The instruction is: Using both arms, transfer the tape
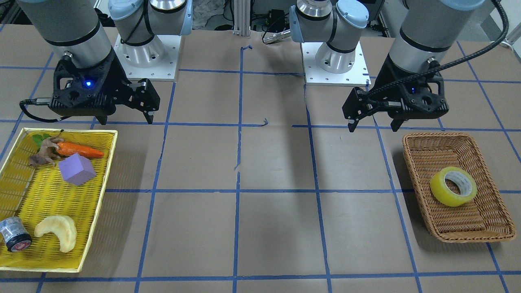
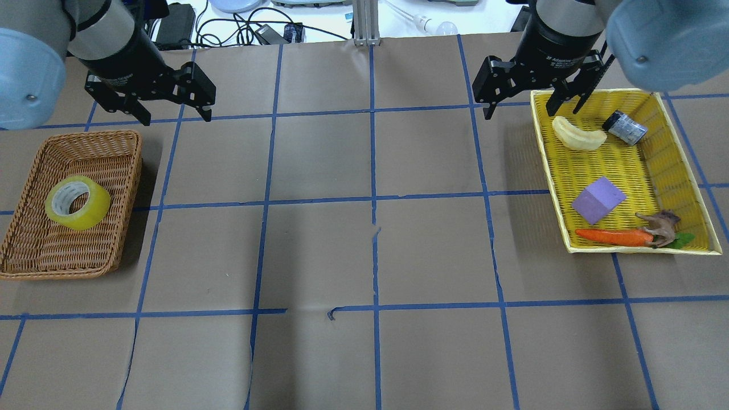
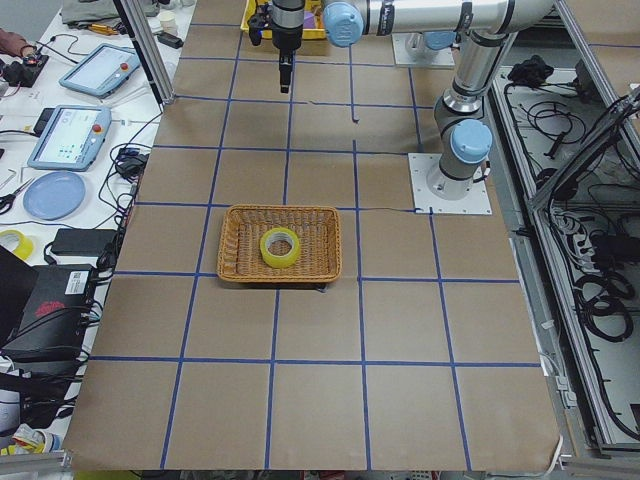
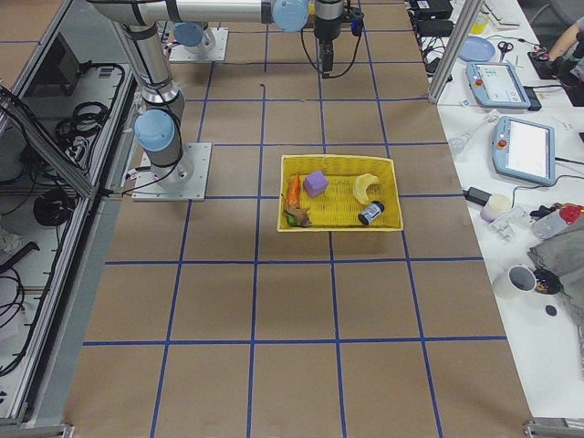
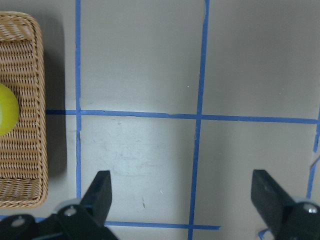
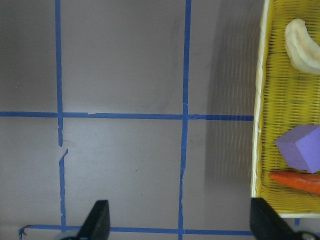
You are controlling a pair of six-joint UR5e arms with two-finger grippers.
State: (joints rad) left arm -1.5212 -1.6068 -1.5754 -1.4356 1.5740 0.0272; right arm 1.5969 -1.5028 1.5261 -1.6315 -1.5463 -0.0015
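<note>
The tape [image 1: 453, 185], a yellow roll with a whitish core, lies in a brown wicker basket [image 1: 415, 162] on my left side. It also shows in the overhead view [image 2: 78, 202] and as a yellow sliver at the left edge of the left wrist view [image 5: 7, 110]. My left gripper [image 2: 175, 119] is open and empty, above the table beyond the basket's far inner corner [image 1: 373, 128]. My right gripper [image 2: 521, 113] is open and empty, above the table to the left of the yellow tray [image 2: 549, 188]. In both wrist views the fingers [image 5: 102, 187] [image 6: 100, 215] stand wide apart over bare table.
The yellow tray [image 1: 110, 162] holds a carrot [image 1: 79, 150], a purple cube [image 1: 76, 169], a small brown toy animal [image 1: 44, 152], a pale crescent-shaped piece [image 1: 57, 232] and a grey-black cylinder with a red end [image 1: 14, 234]. Blue tape lines grid the brown table.
</note>
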